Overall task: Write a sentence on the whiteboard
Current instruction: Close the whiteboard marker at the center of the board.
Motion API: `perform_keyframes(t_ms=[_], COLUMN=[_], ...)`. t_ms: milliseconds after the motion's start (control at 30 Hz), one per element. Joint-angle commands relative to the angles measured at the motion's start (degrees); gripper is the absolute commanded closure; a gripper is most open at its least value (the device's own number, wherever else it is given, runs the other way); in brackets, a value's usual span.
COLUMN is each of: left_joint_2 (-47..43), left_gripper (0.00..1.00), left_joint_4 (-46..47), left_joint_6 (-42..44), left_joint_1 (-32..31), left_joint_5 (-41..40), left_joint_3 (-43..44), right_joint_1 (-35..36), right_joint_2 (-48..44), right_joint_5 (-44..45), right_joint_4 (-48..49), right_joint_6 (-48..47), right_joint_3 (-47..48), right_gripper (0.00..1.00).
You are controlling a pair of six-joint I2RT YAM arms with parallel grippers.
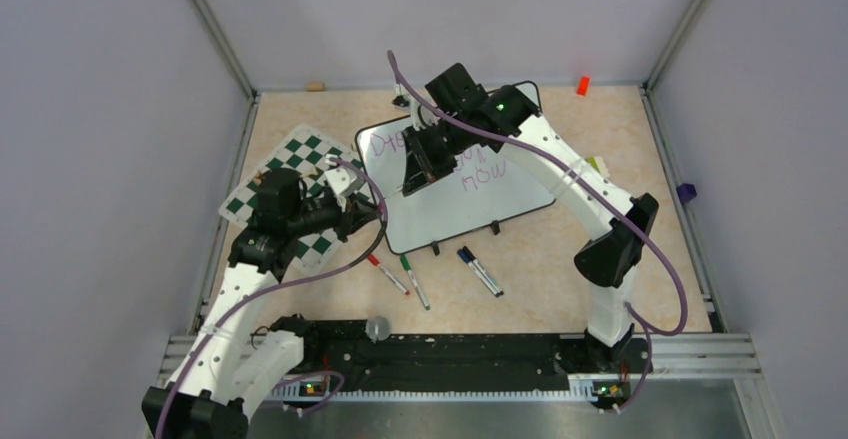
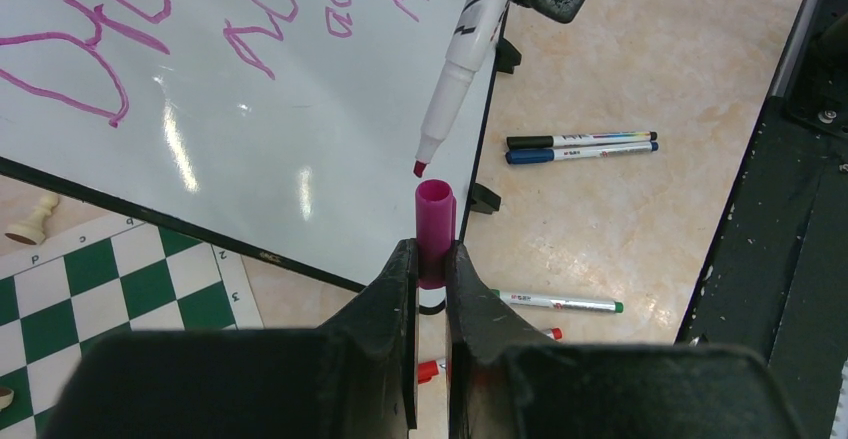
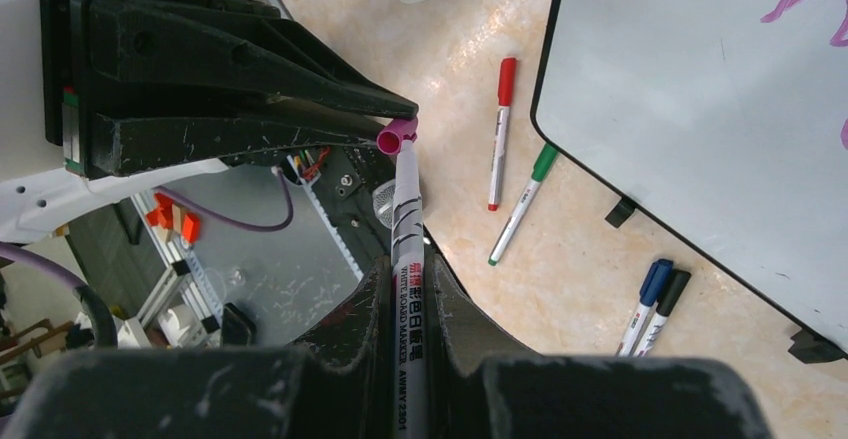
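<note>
Purple-pink lettering, the sentence [image 1: 480, 174], slanted across the glossy whiteboard [image 1: 500, 199], which lay mid-table on the marbled beige surface; only "Dre" and "now" read clearly from above, as my right arm covered much of the rest. My left gripper [image 1: 375, 209] and right gripper [image 1: 412, 184] met over the board's near left part, beside the green-and-white chess mat [image 1: 300, 159]. From my left wrist, my left gripper [image 2: 432, 254] was closed narrow on a magenta plastic cap [image 2: 435, 219], its round mouth turned up. A white-barrelled marker [image 2: 460, 69] pointed down at it, its felt tip just short of the mouth and not touching. Behind lay the thin black-framed whiteboard [image 2: 300, 109] with the sentence [image 2: 70, 69] beginning "Dre", and the chess mat [image 2: 120, 299] with "2" and "3" on its border. From my right wrist, my right gripper [image 3: 408, 279] clamped the marker [image 3: 408, 239], whose barrel read "WHITE BOARD MARKER" beside larger characters I could not make out. Its tip sat at the cap [image 3: 397, 137]. A red marker [image 3: 500, 129], green marker [image 3: 520, 199], blue marker [image 3: 645, 294] and black marker [image 3: 665, 299] lay capped beside the whiteboard [image 3: 680, 89].
</note>
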Motion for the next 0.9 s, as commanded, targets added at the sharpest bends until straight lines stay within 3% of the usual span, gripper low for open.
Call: perform_keyframes(t_ms=[0, 867], left_joint_2=[-0.78, -0.9], left_gripper=[1.0, 1.0], left_joint_4=[0.24, -0.39], left_joint_6=[1.11, 1.34], left_joint_1=[-0.29, -0.49], left_joint_5=[0.56, 0.41], left_joint_3=[1.21, 0.66], right_joint_1=[0.64, 0.68], right_joint_2=[-2.29, -5.82], right_joint_5=[-0.15, -1.3], right_joint_4=[1.75, 7.33], right_joint_6=[-0.34, 1.29], right_joint_3=[-0.69, -5.0], right_gripper=[1.0, 1.0])
